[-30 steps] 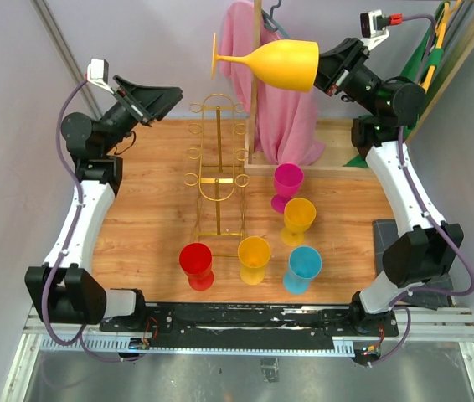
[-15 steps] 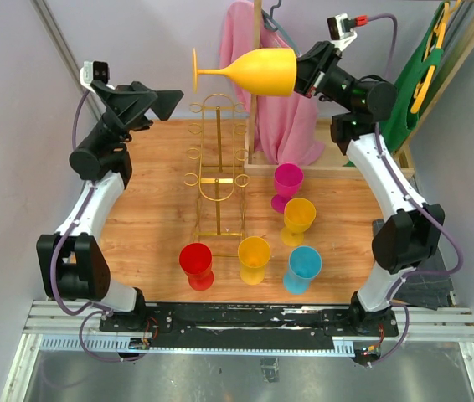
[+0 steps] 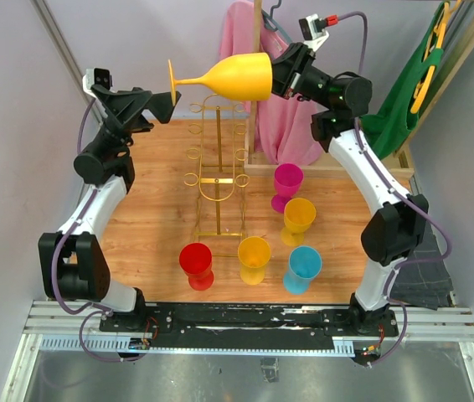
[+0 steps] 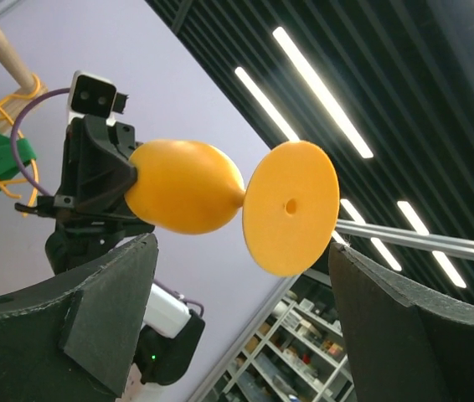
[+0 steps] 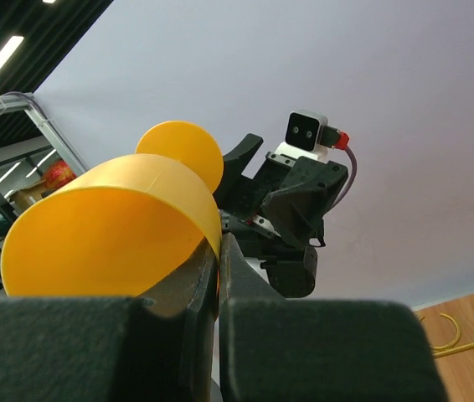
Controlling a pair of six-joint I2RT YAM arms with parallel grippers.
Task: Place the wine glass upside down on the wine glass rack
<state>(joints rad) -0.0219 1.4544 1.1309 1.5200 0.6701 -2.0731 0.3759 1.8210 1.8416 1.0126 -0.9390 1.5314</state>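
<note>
The right gripper [image 3: 277, 75] clamps the yellow wine glass [image 3: 233, 77] by its rim, foot pointing nine o'clock toward the left gripper [image 3: 170, 98], which gapes wide.

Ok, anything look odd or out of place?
Nothing broken or spilled. The yellow wine glass lies sideways in mid-air, right gripper pinching its rim, foot pointing at the open left gripper. The wine glass rack stands upright.
</note>
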